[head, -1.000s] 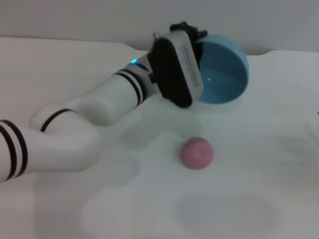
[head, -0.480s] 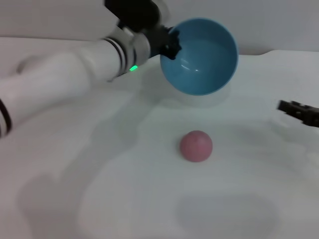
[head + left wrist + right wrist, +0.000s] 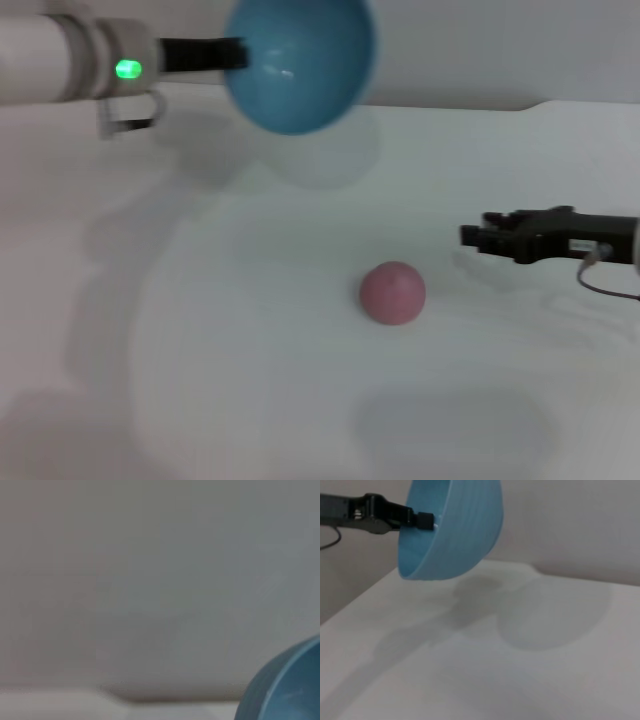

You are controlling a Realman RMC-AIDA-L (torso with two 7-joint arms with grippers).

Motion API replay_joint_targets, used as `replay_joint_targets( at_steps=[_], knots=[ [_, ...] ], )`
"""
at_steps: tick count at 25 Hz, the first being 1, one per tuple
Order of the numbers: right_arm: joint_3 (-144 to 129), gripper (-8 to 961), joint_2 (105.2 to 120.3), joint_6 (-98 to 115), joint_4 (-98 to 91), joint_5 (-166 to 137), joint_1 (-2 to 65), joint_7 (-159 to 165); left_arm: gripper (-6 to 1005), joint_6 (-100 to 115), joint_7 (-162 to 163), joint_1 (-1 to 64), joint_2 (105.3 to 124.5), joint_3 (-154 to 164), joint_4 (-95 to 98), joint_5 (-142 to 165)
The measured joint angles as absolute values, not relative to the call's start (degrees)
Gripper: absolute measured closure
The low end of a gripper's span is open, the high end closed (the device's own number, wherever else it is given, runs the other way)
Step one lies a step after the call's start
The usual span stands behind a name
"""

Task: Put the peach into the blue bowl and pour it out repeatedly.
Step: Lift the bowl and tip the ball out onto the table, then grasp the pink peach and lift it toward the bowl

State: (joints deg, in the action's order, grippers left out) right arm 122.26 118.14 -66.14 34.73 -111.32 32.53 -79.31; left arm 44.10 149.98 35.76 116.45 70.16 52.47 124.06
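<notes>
The left gripper (image 3: pixel 232 55) comes in from the 10 o'clock side of the head view, its jaws clamped on the rim of the blue bowl (image 3: pixel 300 62), which hangs in the air above the far part of the white tabletop (image 3: pixel 250 380), tilted so that its opening faces the camera. A green light (image 3: pixel 127 69) glows on the white wrist of the left arm. In the right wrist view the same bowl (image 3: pixel 452 527) is seen from the side, tipped on edge, with the dark left gripper (image 3: pixel 422 520) pinching its rim and the bowl's shadow lying on the tabletop (image 3: pixel 470 680) beneath. The left wrist view shows only a slice of the bowl (image 3: pixel 285 685) against a grey wall (image 3: pixel 150 580). The peach (image 3: pixel 392 292) rests on the tabletop just right of centre, well apart from the bowl, which is at about 11 o'clock from it. The right gripper (image 3: pixel 472 234) reaches in from 3 o'clock, near the peach but not touching it; whether its jaws are apart or together cannot be told.
</notes>
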Motion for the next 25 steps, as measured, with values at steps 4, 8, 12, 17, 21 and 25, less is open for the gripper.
replay_joint_targets(
  at_steps=[4,8,12,17,21,25],
  knots=[
    [118.26,469,118.01,-65.53,34.98,-111.36,34.36,-77.07,1001,56.48,154.56,36.05,114.71,61.78,54.28,133.04],
    [114.29,468,118.02,-65.29,35.26,-111.40,35.53,-75.60,1001,64.75,158.28,35.45,113.43,60.74,56.25,139.12],
    [107.06,468,118.20,-62.99,35.30,-111.43,36.19,-72.71,1001,70.96,158.93,35.85,113.71,60.65,56.80,143.56],
    [100.73,468,118.36,-59.78,35.33,-111.45,36.73,-70.10,1001,72.44,158.98,36.54,114.72,60.91,57.41,145.83],
    [96.45,467,118.69,-56.92,35.56,-111.08,36.90,-69.65,1001,73.26,159.01,36.89,115.34,60.96,58.16,146.58],
    [91.90,467,118.95,-53.00,35.68,-109.23,37.05,-69.64,1000,73.52,159.03,36.91,115.80,60.97,59.28,146.66]
  ],
)
